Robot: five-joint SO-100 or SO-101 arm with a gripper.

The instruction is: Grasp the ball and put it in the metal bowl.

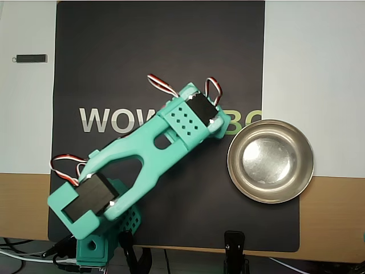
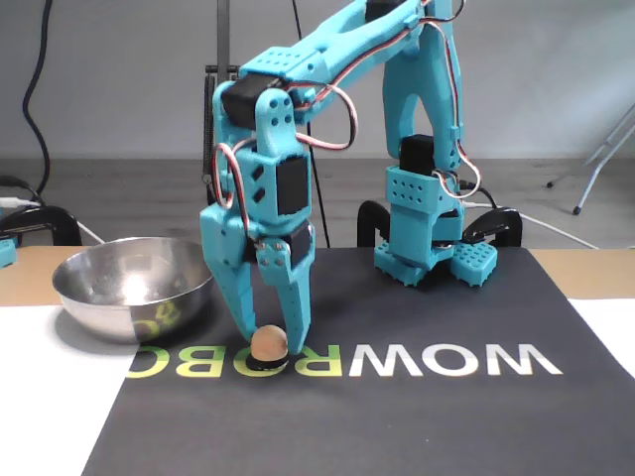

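Perhaps lab: branded mat [image 2: 397, 397], clamps [image 1: 235, 257]
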